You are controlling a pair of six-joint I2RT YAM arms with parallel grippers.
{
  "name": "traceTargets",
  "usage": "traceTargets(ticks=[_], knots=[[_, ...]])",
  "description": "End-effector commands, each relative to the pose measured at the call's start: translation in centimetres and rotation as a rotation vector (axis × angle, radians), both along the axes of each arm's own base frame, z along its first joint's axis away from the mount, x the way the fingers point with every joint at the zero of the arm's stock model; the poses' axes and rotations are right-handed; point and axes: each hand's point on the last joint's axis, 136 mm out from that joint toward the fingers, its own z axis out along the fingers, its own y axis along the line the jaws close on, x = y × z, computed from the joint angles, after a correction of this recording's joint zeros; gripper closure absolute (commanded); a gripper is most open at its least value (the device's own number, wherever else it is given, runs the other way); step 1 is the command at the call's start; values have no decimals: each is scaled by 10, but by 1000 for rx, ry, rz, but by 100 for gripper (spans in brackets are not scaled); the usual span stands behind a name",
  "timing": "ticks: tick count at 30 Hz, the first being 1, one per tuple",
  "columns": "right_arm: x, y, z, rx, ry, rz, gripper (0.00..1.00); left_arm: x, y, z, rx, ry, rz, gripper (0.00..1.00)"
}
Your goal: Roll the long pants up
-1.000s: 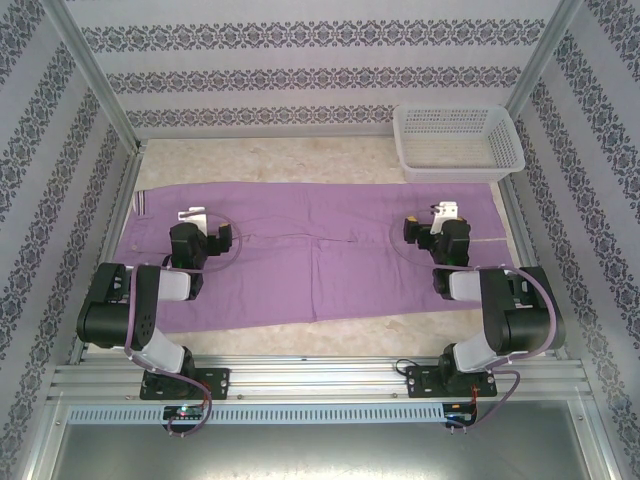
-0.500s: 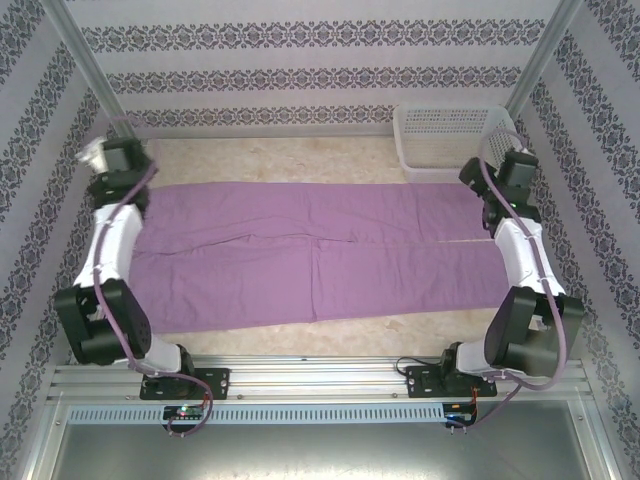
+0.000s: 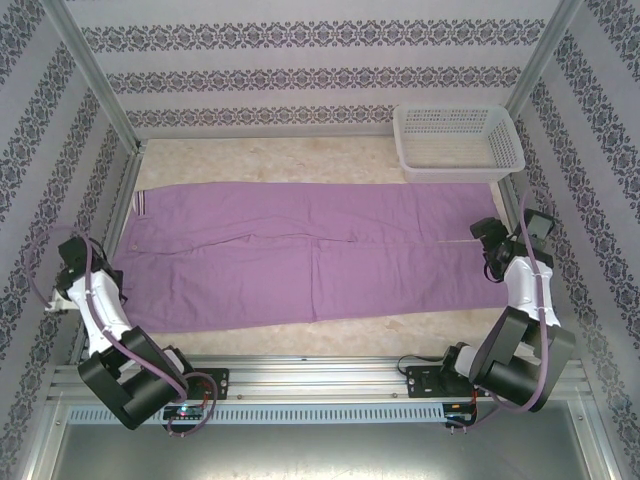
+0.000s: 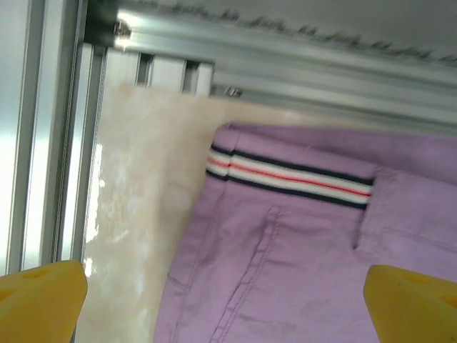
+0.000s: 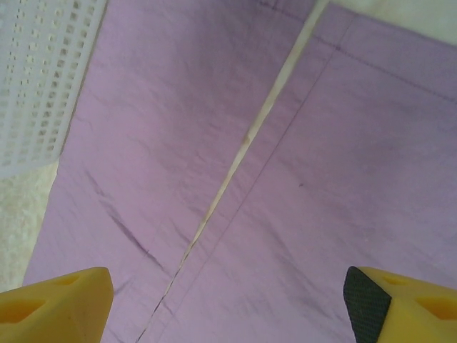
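A: Started at the left. Found the left gripper (image 3: 72, 252) beside the waist end of the long pants (image 3: 310, 250), out by the table edge, fingers spread wide and clamped on nothing.

B: Agreed. Saw the same from its wrist camera: yellow fingertips (image 4: 43, 304) far apart, the striped waistband (image 4: 289, 179) ahead of them, near the aluminium rail (image 4: 285, 50). Picked out a red line among the stripes there; couldn't from overhead.

A: Moved on to the middle. Found the pants lying flat and full-length across the table (image 3: 300, 160), waist at the left, leg ends at the right. Spotted no fold and no turn of a roll anywhere.

B: So judged none of the rolling done yet. Took all of it as left to do, gripping an end included.

A: Ended at the right. Found the right gripper (image 3: 487, 240) over the leg ends, near the white basket (image 3: 457, 140), jaws apart too, and empty.

B: Confirmed from the right wrist: fingers wide, cloth below lying smooth, and a thin gap (image 5: 243, 143) between the two legs, with table showing through. Caught just a faint line there from above. Relied on the overhead view for the whole layout, end to end.
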Motion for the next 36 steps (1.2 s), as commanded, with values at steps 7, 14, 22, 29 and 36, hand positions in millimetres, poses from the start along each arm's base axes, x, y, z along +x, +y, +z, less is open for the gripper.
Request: traceTargets(ticks=[7,14,22,29,36], knots=[[-5,3,-8,89,12,-11,14,-15,10,-38,42,12,132,0],[-22,2,-17,116,45,-52,16,7,26,-59,16,-8,126,0],[-74,-1,-22,103,181,-145,19,26,35,-79,4,-55,119,4],[-128,11,-45,182,277,-300,21,35,30,-99,-43,-100,138,82],[-144,23,-64,265,313,-358,24,44,30,-101,-68,-125,124,100]])
